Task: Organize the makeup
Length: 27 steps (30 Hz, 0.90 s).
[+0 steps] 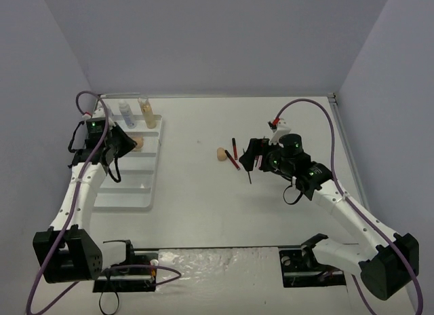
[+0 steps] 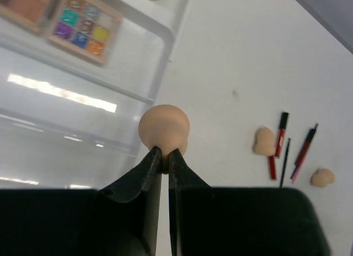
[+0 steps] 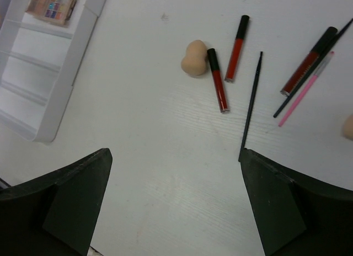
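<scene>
My left arm [image 1: 81,186] reaches forward along the left side with its wrist tipped down. The left gripper [image 2: 164,152] is pinched nearly together on a peach sponge [image 2: 164,125]. My right arm [image 1: 339,206] stretches forward and inward, and the right gripper [image 3: 174,156] points down with its fingers spread wide and empty.

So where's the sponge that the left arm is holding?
In the top view, pinched in the left gripper, the peach sponge hangs over the white tray on the table left side, near the amber bottle.
</scene>
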Available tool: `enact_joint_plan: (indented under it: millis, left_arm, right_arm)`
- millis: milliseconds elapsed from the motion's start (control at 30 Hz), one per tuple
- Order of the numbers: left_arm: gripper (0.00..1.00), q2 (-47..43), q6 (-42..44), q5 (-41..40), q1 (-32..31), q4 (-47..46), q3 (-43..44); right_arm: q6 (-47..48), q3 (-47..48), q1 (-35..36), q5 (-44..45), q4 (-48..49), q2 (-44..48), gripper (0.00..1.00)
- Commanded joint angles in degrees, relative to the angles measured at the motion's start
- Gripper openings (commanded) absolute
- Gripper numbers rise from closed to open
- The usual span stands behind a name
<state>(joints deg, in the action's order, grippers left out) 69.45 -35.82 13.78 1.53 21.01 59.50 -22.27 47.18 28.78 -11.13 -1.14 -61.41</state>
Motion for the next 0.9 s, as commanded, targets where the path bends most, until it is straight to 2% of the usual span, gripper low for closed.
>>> enact_joint_plan:
  millis: [0, 200, 333, 433, 733, 833, 867]
  left_arm:
    - [0.0, 0.5, 3.4, -7.5, 6.3, 3.8, 2.1]
    - [0.0, 7.5, 9.1, -21.6, 7.3, 5.5, 6.1]
    - [0.0, 13.4, 11.1, -28.0, 7.3, 5.8, 10.1]
    - [0.0, 18.9, 12.5, -31.3, 7.3, 4.9, 12.0]
    - [0.0, 28.4, 15.5, -38.6, 7.4, 3.1, 15.7]
    - [0.04, 30.8, 15.6, -39.3, 7.3, 4.0, 16.8]
    - [0.08, 32.0, 15.5, -39.3, 7.4, 4.6, 17.4]
  right_arm:
    - [3.2, 2.2, -2.2, 2.5, -3.3, 2.2, 1.0]
    - [5.0, 1.8, -2.9, 4.5, -5.8, 4.3, 1.0]
    - [4.7, 1.1, -2.9, 5.4, -6.6, 4.8, 1.0]
    - [4.7, 1.2, -2.9, 6.2, -7.6, 5.2, 1.0]
    - [5.0, 1.0, -3.0, 8.3, -9.1, 5.9, 1.0]
    - [4.8, 1.1, -3.1, 8.5, -9.5, 6.0, 1.0]
    - [4.6, 1.0, -3.1, 8.8, -9.7, 6.0, 1.0]
